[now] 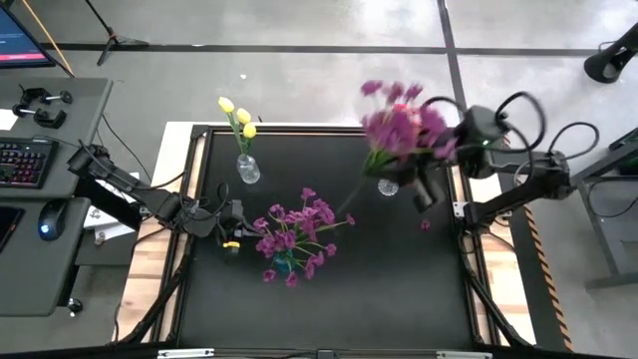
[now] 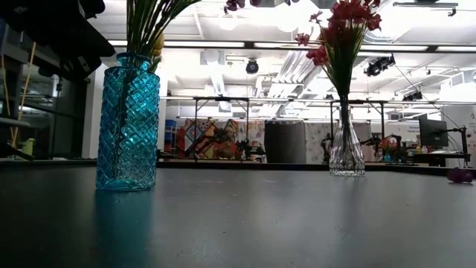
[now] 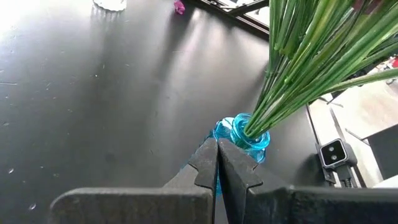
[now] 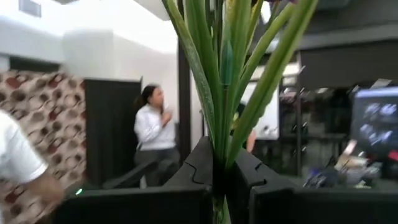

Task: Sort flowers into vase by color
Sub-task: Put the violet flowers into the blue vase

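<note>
High view: yellow flowers (image 1: 237, 116) sit vased at eleven o'clock, purple flowers (image 1: 296, 236) centrally. My right hand (image 1: 423, 176) grasps another purple bunch (image 1: 402, 128), unplaced; my left hand (image 1: 227, 225) is clenched empty.

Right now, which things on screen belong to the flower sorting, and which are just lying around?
Job:
right gripper, shut on purple flower bunch
blue vase with purple flowers
clear vase with yellow flowers
second clear vase
left gripper, shut beside blue vase

Lying about:
keyboard
mouse

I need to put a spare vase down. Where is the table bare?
Bare: the table in front of the blue vase, and between it and the right gripper, shut on a purple bunch. Crowded: the left gripper beside the blue vase.
</note>
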